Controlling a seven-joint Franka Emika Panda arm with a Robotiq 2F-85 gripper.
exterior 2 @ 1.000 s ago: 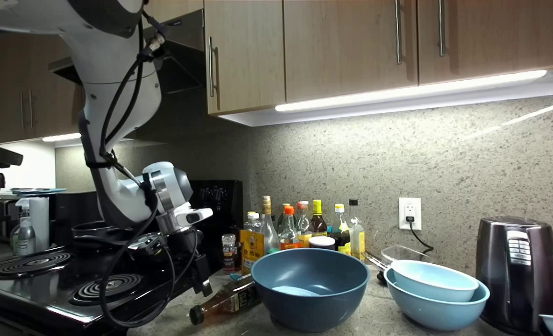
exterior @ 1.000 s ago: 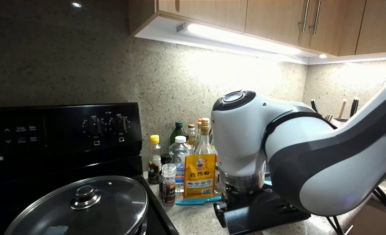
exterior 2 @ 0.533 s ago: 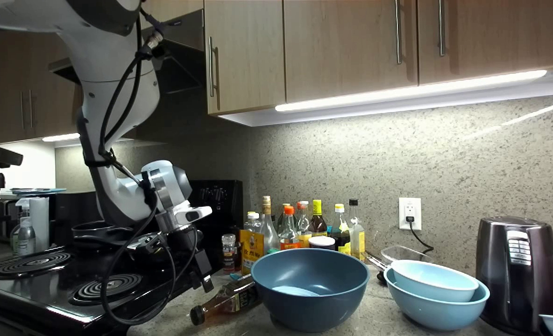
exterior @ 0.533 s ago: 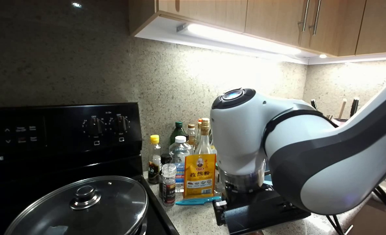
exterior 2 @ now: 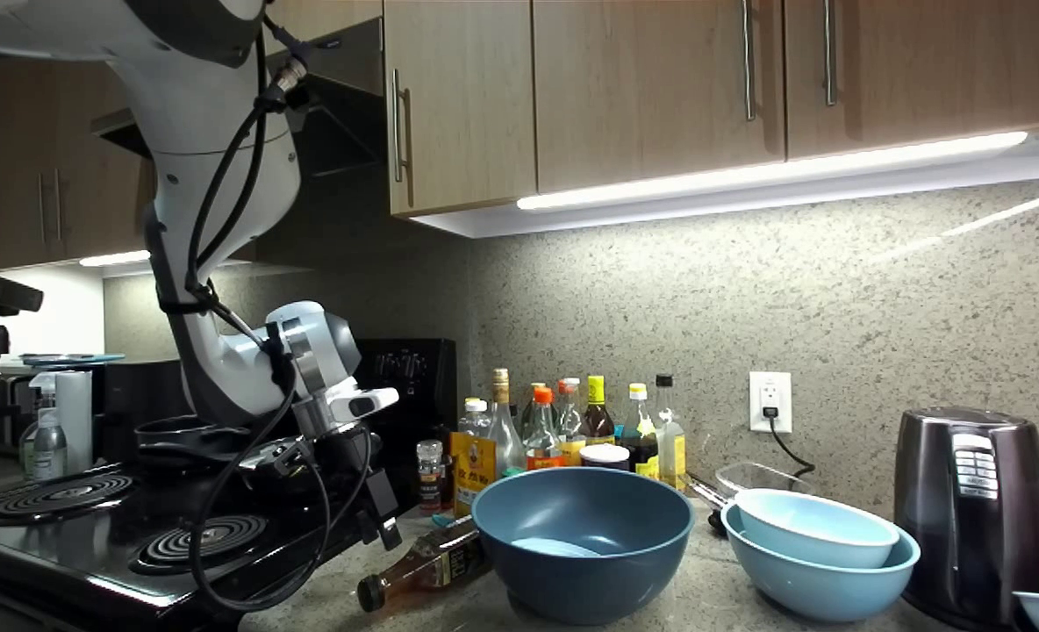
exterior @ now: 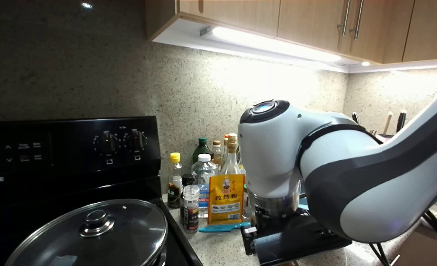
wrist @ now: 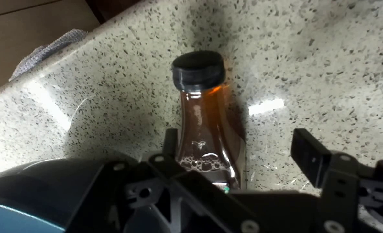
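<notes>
In an exterior view, left to right: black stove (exterior 2: 89, 562) with two coil burners (exterior 2: 208, 537), then my gripper (wrist: 238, 150), angled down over the counter (wrist: 324, 64). Wrist view: my fingers (wrist: 311, 158) stand wide apart, not closed on anything. The bottle (wrist: 204, 129) shows between them, close to the finger on the left of that view, well apart from the one on the right; whether the near finger touches it, I cannot tell. Bottle lies on its side on the speckled counter, black cap (wrist: 198, 72) at one end, reddish-brown liquid with bubbles inside. Next along, standing farther back: spice jar (exterior 2: 430, 483), yellow packet (exterior 2: 474, 465). Then the big blue bowl (exterior 2: 581, 575), hiding the bottle's other end from an exterior view. Behind the bowl, a row of sauce bottles (exterior 2: 598, 427) with caps in several colours. Farther right: two light-blue bowls (exterior 2: 822, 586), one resting in the other, then a dark appliance (exterior 2: 927, 513) with a button panel (exterior 2: 976, 465).
</notes>
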